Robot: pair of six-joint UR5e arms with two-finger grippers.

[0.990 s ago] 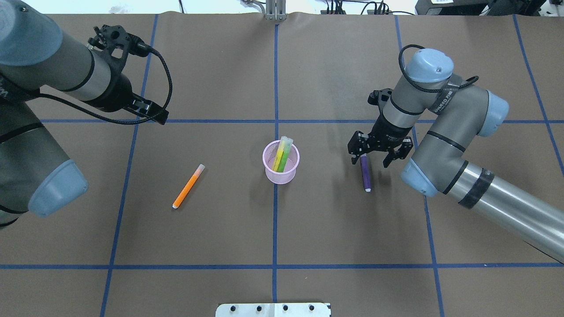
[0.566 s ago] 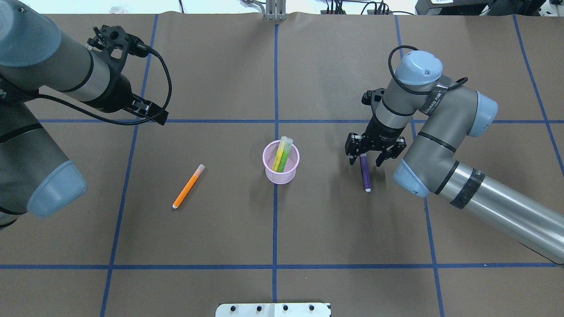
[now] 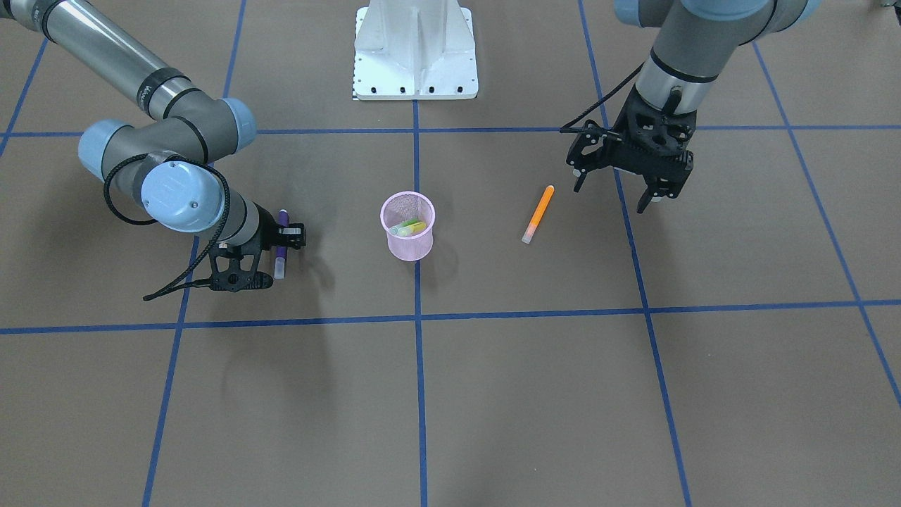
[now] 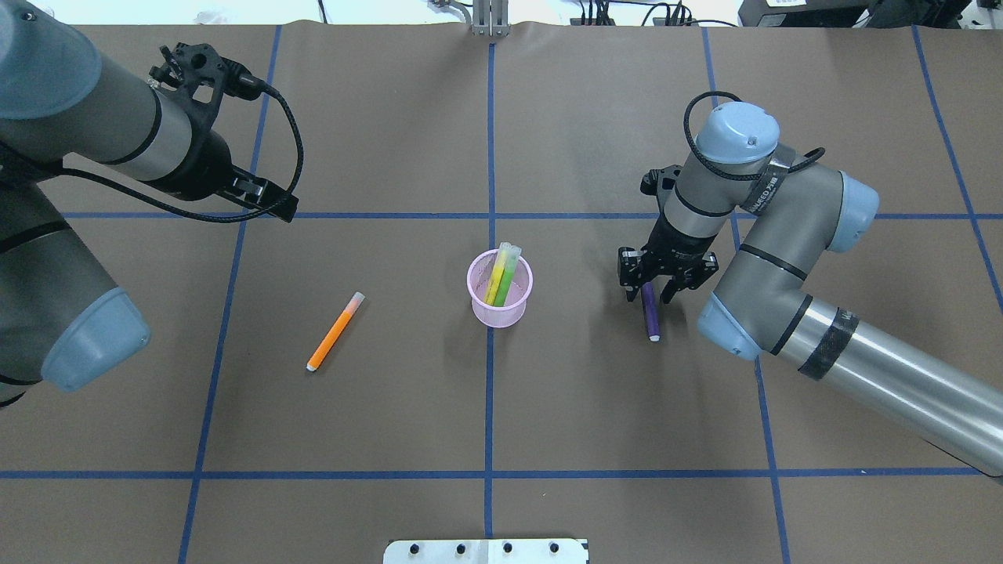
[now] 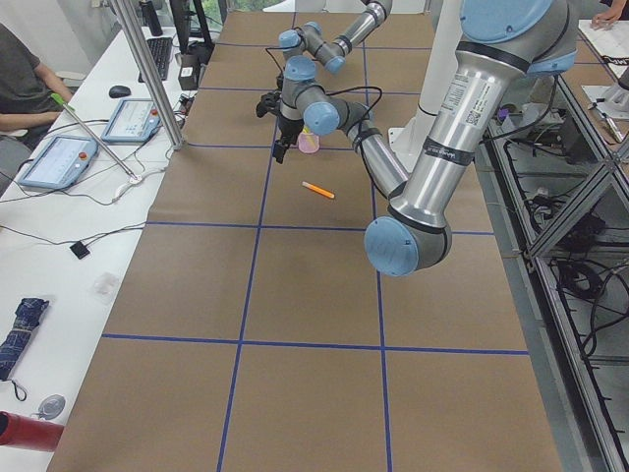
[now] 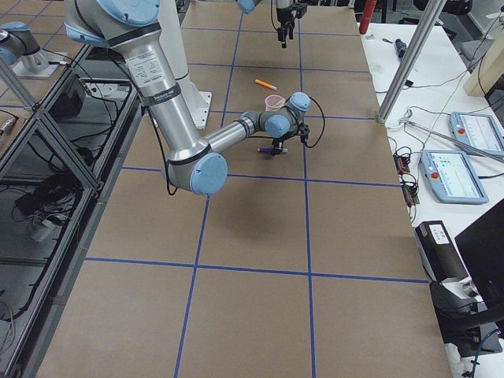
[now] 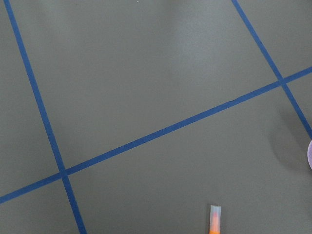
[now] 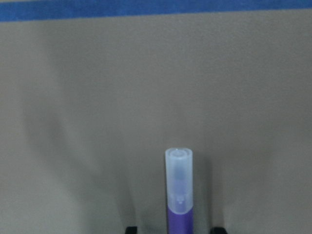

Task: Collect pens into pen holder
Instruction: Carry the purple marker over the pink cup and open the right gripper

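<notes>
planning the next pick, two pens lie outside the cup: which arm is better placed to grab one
Right. The right end effector, open, straddles the purple pen; the left end effector hangs well apart from the orange pen.

Pink wire-mesh pen holder (image 4: 501,312) stands on matt brown paper (image 4: 392,117)
</notes>
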